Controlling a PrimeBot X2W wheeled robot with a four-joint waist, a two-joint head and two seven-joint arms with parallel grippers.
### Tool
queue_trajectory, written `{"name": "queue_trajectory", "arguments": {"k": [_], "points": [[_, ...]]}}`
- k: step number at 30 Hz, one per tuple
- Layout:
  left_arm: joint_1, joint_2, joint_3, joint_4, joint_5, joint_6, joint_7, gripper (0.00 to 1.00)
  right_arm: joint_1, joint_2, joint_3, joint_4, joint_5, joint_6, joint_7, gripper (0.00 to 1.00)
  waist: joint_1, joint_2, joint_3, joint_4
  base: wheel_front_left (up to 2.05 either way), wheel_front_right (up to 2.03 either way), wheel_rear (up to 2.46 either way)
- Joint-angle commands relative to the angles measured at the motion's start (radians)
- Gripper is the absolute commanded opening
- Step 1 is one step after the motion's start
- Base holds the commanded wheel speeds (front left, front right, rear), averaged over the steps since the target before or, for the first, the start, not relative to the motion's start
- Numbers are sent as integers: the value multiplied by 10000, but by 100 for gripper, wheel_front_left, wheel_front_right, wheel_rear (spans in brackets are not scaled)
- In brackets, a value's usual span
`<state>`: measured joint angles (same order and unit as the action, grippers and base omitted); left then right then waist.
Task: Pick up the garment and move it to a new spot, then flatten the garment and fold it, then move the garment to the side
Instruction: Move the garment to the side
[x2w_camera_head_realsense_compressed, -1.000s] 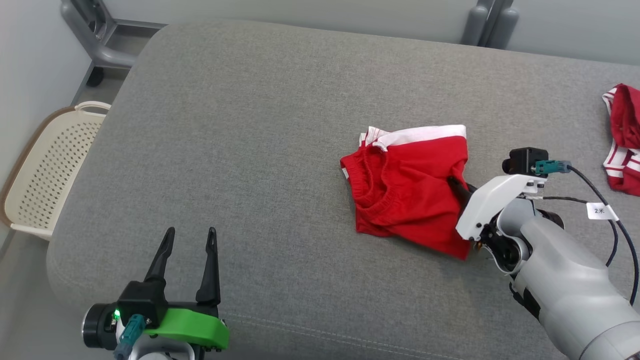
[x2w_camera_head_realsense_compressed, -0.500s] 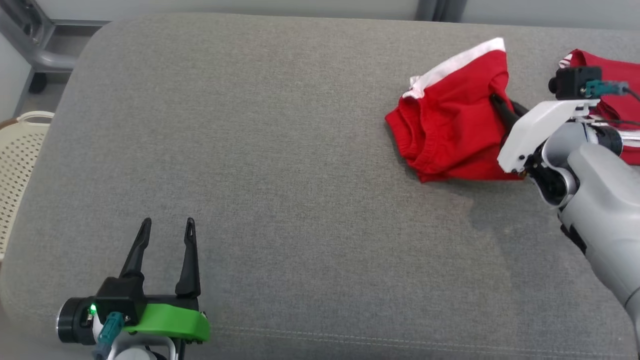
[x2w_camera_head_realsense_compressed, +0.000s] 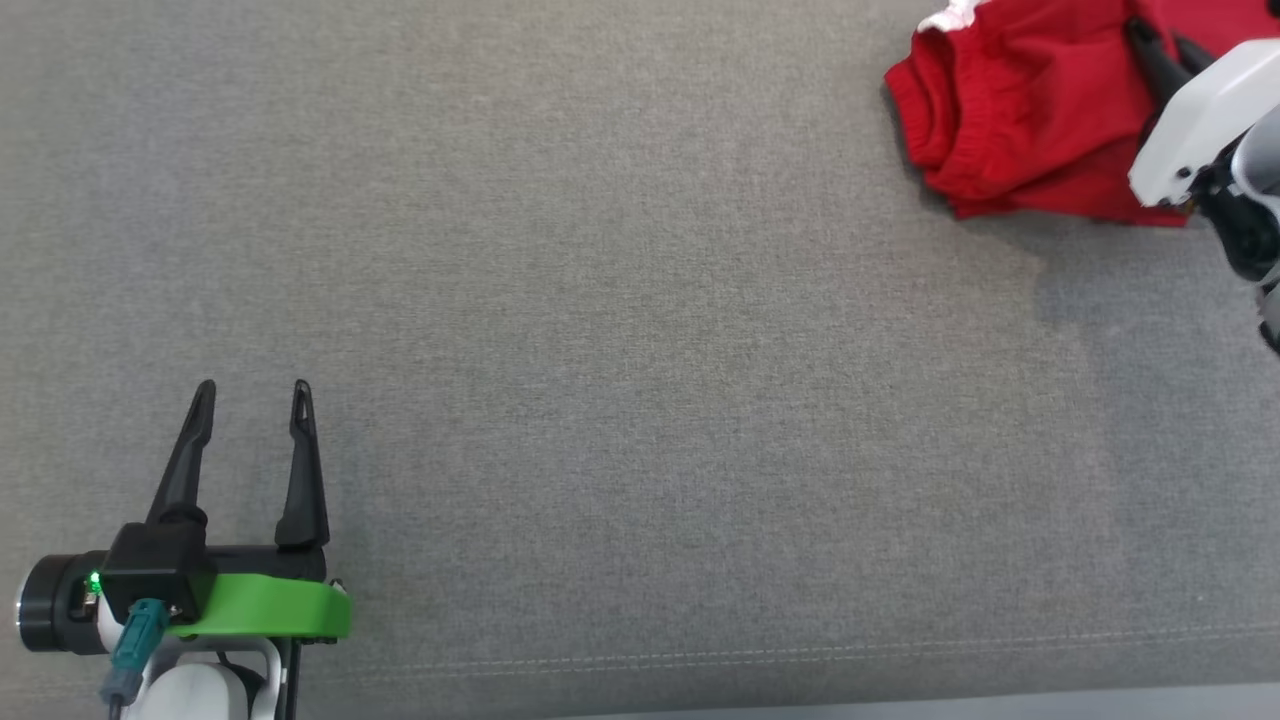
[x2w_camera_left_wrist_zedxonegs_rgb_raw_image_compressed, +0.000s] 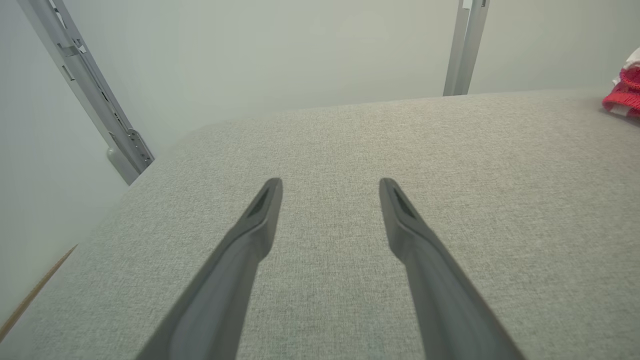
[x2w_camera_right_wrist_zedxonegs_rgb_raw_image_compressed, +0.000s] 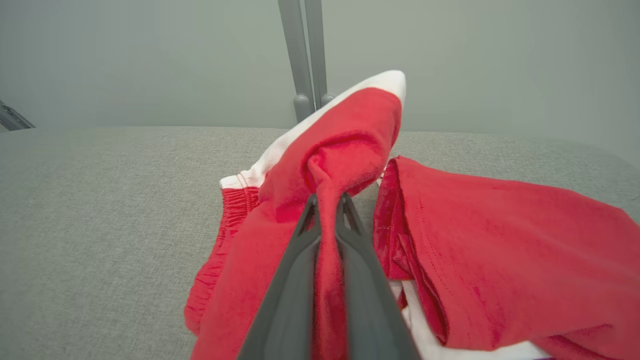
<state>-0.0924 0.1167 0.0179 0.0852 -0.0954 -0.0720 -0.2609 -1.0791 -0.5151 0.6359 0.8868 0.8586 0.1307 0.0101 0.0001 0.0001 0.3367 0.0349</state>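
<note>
- Two claws in the head view: the left claw (x2w_camera_head_realsense_compressed: 252, 388) is spread wide at the near left. The right claw (x2w_camera_head_realsense_compressed: 1155, 45) is far right, holding the red garment (x2w_camera_head_realsense_compressed: 1020, 110) up above the grey cushion (x2w_camera_head_realsense_compressed: 640, 300).
- Left wrist view: fingers apart, nothing between them, so the garment's well off to the right.
- Right wrist view: claw pinching a fold of the garment, with a second red piece (x2w_camera_right_wrist_zedxonegs_rgb_raw_image_compressed: 500, 240) just to the right. Right arm's way nearer.

Grey woven-fabric padded surface (x2w_camera_head_realsense_compressed: 640, 300), broad, rounded at the far-left corner. Stitched seam (x2w_camera_head_realsense_compressed: 700, 655) runs along the near edge. Plain pale grey-green wall (x2w_camera_left_wrist_zedxonegs_rgb_raw_image_compressed: 300, 50) behind. Grey metal post (x2w_camera_left_wrist_zedxonegs_rgb_raw_image_compressed: 465, 47) upright at the far side; slanted metal rail (x2w_camera_left_wrist_zedxonegs_rgb_raw_image_compressed: 85, 90) far left. Light even, soft.
</note>
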Motion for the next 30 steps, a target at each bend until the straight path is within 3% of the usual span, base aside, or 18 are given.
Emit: {"name": "queue_trajectory", "arguments": {"k": [1, 17, 30], "points": [[-133, 123, 78, -76, 98, -51, -33, 100, -256, -144, -13, -9, -68, -1, -7, 0, -1, -1, 363, -301, 0, 0, 0], [-11, 488, 454, -905, 165, 96, -33, 100, -1617, -1593, 196, -173, -203, -2, 657, 0, -1, -1, 1104, -638, 0, 0, 0], [14, 606, 504, -1174, 107, 98, -33, 100, -2062, -2370, 386, 93, -207, -2, 1042, 0, -1, -1, 1419, -594, 0, 0, 0]]}}
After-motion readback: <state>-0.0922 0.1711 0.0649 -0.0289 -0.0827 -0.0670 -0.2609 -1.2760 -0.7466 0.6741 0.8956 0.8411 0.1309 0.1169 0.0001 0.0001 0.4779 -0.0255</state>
